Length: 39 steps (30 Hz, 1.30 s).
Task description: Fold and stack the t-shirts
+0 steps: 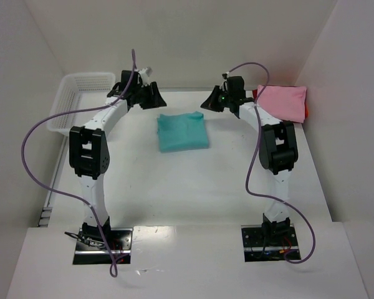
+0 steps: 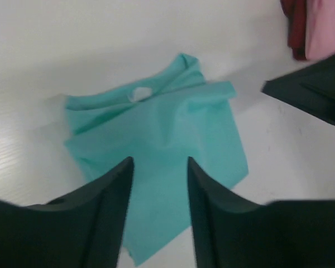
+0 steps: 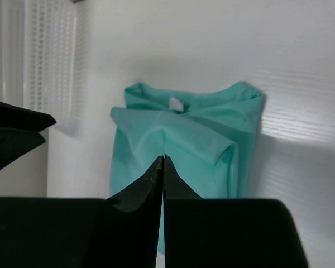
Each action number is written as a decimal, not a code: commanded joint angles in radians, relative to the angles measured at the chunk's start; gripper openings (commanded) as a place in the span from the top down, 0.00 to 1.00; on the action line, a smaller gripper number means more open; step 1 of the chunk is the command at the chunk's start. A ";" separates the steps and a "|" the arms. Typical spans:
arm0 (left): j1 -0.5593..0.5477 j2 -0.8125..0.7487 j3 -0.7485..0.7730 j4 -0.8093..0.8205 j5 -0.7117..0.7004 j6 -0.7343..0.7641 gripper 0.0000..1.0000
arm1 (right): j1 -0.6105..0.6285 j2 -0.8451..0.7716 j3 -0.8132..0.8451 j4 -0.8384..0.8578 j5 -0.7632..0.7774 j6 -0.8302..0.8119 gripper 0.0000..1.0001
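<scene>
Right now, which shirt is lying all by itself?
The teal-green shirt, alone in the middle of the table. The pink shirt sits stacked on the red shirt in the far right corner.

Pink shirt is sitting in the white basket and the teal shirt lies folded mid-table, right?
No: the pink shirt sits in the far right corner, outside the white basket. The teal shirt does lie folded mid-table. The top external view shows this.

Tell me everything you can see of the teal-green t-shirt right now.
The teal-green soft cloth t-shirt lies folded into a rough, slightly rumpled rectangle, flat on the white table, around mid-table. Its collar, with a small white tag, shows at one end. Only the table touches it.
</scene>
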State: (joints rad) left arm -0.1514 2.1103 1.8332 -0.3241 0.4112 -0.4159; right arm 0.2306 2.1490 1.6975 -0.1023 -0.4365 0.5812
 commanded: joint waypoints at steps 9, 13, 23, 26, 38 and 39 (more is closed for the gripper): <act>-0.103 0.044 -0.155 0.141 0.025 -0.044 0.81 | 0.033 0.055 -0.067 0.110 -0.195 -0.015 0.95; -0.103 0.090 -0.146 0.163 -0.043 -0.055 0.76 | 0.033 0.112 -0.037 0.071 -0.160 -0.056 0.92; -0.062 0.219 0.037 0.128 -0.071 -0.017 0.69 | 0.033 0.235 0.110 -0.016 -0.110 -0.120 0.91; -0.044 0.232 0.068 0.111 -0.071 -0.004 0.66 | 0.023 0.271 0.156 -0.027 -0.097 -0.132 0.90; -0.019 0.312 0.183 0.066 -0.098 0.058 0.62 | -0.027 0.359 0.268 -0.027 -0.068 -0.132 0.87; -0.019 0.323 0.195 0.066 -0.111 0.064 0.61 | -0.027 0.369 0.283 -0.032 -0.068 -0.132 0.87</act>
State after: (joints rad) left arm -0.1671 2.4018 1.9734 -0.2482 0.3211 -0.4001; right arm 0.2190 2.4810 1.9113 -0.1273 -0.5363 0.4738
